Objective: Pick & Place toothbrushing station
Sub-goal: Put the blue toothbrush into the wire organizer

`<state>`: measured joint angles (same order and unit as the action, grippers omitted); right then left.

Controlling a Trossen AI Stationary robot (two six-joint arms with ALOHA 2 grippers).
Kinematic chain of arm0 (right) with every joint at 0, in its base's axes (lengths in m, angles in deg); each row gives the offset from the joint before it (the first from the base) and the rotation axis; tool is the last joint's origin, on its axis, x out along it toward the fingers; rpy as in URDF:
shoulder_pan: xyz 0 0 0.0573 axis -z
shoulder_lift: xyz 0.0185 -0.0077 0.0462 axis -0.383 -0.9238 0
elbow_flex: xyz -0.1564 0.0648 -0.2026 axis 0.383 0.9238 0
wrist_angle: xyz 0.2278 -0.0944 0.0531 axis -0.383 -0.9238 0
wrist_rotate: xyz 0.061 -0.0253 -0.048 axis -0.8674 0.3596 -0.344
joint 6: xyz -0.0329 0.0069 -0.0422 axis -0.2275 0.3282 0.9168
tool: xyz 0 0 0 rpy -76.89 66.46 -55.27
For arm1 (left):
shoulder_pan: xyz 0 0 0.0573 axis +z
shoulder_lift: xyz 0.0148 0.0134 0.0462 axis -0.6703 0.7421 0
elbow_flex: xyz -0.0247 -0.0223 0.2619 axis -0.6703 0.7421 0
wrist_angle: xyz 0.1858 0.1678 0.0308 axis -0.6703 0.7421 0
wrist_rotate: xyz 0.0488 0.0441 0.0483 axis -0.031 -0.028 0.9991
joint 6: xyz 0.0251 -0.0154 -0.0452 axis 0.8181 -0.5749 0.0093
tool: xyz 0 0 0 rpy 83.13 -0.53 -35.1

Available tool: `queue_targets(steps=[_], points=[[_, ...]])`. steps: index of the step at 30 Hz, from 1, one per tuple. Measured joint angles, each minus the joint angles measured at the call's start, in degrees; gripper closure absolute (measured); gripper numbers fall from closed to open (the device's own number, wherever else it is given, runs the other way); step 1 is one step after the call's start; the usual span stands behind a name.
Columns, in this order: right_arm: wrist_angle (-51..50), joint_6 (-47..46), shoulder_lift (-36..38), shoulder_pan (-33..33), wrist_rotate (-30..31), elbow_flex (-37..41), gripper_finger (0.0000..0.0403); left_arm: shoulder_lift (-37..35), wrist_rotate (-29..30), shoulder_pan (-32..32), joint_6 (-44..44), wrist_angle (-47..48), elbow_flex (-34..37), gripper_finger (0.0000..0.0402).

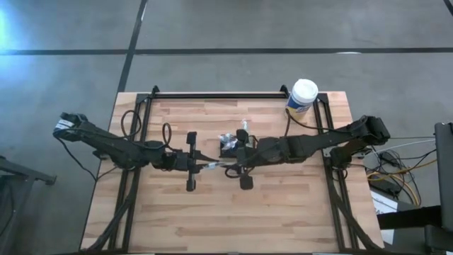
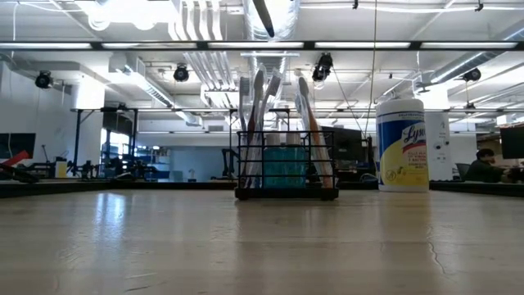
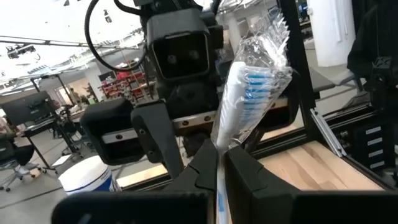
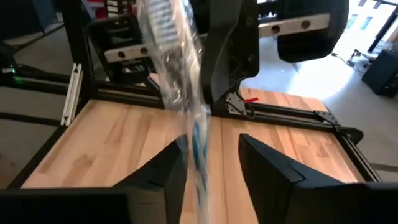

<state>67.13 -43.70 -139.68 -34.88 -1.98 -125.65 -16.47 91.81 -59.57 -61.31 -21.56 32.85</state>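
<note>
From above, both arms meet mid-table, the left gripper (image 1: pixel 212 166) and right gripper (image 1: pixel 228 168) nearly touching, with the toothbrushing station (image 1: pixel 230 144) just behind them toward the far edge. The low view shows the caddy (image 2: pixel 286 168) upright, brushes inside, a wipes canister (image 2: pixel 402 145) beside it. Left wrist: fingers pressed tight on a wrapped toothbrush (image 3: pixel 249 93). Right wrist: fingers spread, the toothbrush (image 4: pixel 180 87) seemingly loose between them. A botched handoff could drop it if the left lets go early.

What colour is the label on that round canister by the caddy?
Yellow and white with dark lettering, on the canister; clearest in the low view.
</note>
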Motion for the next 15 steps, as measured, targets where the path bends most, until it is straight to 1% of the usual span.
queue_targets(steps=[5, 10, 12, 15], points=[[0.4, 1.6, -0.5, 0.0, -0.5, 0.1, 0.0311, 0.6, 0.2, 0.2, 0.0, -0.2, 0.0, 0.039], [-0.2, 2.1, -0.6, 0.0, -1.5, 0.2, 0.0376, 1.3, 0.1, 0.6, -0.3, -0.4, 0.0, 0.039], [-0.1, 2.7, -0.6, 0.1, -2.8, 0.2, 0.0382, 1.3, 0.2, 0.6, -0.3, -0.3, 0.0, 0.0384], [1.1, 4.6, -0.6, 0.0, -2.9, 0.3, 0.0385, 1.2, -0.2, 0.5, -0.5, -0.3, 0.0, 0.0355]])
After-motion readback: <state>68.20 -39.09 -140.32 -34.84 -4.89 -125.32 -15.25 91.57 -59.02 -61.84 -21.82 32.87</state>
